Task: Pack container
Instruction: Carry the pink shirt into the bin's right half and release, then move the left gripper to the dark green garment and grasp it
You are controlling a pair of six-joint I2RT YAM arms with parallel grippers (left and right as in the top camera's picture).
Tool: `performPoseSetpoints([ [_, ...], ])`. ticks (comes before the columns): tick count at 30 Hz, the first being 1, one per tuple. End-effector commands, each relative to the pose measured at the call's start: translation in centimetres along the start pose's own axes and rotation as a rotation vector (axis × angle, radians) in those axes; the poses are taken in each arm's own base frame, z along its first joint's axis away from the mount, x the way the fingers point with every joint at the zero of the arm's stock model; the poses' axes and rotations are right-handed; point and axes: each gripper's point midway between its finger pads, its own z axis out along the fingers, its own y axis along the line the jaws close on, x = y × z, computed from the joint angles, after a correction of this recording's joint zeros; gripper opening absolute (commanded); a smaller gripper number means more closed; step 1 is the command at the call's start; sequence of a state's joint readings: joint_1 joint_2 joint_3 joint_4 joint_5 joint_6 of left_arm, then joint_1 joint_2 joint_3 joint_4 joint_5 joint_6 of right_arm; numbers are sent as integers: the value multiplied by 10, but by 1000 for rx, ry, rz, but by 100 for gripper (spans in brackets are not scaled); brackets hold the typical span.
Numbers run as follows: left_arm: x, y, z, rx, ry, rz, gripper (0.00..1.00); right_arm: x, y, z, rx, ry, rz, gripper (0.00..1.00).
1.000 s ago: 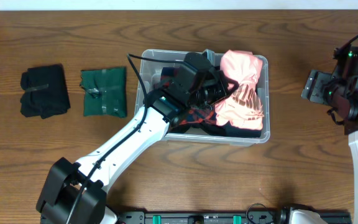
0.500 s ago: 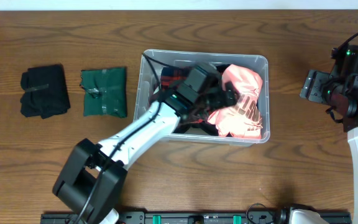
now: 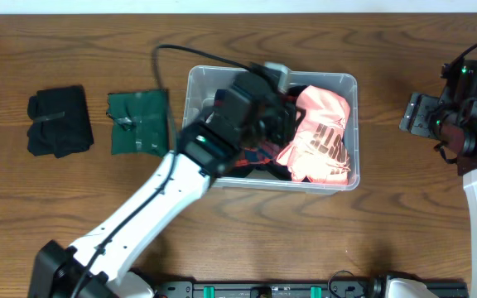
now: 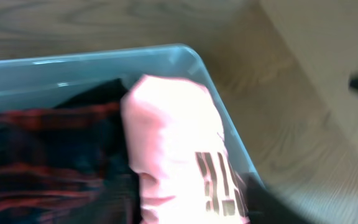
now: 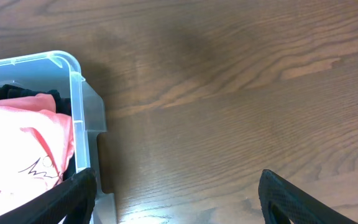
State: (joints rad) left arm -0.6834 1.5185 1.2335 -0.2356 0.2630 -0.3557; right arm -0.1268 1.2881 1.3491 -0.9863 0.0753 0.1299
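Note:
The clear container (image 3: pixel 350 184) stands at the table's middle. It holds a pink printed garment (image 3: pixel 321 141) on its right side and a dark red plaid garment (image 3: pixel 251 161) on its left. My left gripper (image 3: pixel 286 124) hangs over the container, just left of the pink garment. It looks open and empty. The left wrist view is blurred and shows the pink garment (image 4: pixel 173 137) lying against the container's wall (image 4: pixel 216 81). My right gripper (image 5: pixel 179 199) is open and empty over bare table, right of the container's corner (image 5: pixel 76 93).
A folded green cloth (image 3: pixel 138 122) and a folded black cloth (image 3: pixel 59 121) lie on the table left of the container. The left arm's cable arcs over the container's back left corner. The right arm (image 3: pixel 470 116) stays at the right edge.
My left arm has swung and pulled back a little to the left and up from the pink garment, which stays in the container. The right arm has not moved.

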Motion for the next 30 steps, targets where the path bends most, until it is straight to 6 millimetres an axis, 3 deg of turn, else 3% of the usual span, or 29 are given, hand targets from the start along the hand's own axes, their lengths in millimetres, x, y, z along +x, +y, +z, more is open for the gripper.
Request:
performPoseSetpoints([
  [1, 24, 6, 27, -67, 68, 143, 7, -3, 0, -2, -3, -6, 18, 81],
  [8, 78, 18, 86, -77, 209, 149, 6, -3, 0, -2, -3, -6, 18, 81],
  [13, 117, 41, 110, -123, 321, 129, 6, -3, 0, -2, -3, -6, 18, 81],
  [15, 119, 46, 110, -132, 333, 125, 6, -3, 0, -2, -4, -5, 18, 81],
  [17, 108, 45, 103, -128, 311, 145, 6, -3, 0, -2, -3, -5, 18, 81],
  [20, 72, 40, 75, -148, 238, 158, 8, -3, 0, -2, -3, -5, 18, 81],
  [21, 58, 40, 62, -165, 206, 157, 21, -3, 0, -2, -3, -5, 18, 81],
  [22, 39, 40, 42, -186, 157, 154, 51, -3, 0, -2, -3, -5, 18, 81],
  [24, 10, 49, 3, -247, 74, 140, 83, -3, 0, -2, -3, -6, 18, 82],
  [27, -22, 81, -64, -349, -25, 73, 97, -3, 0, -2, -3, -6, 18, 84],
  [30, -37, 134, -127, -471, -92, -45, 98, -3, 0, -2, -4, -6, 18, 84],
])
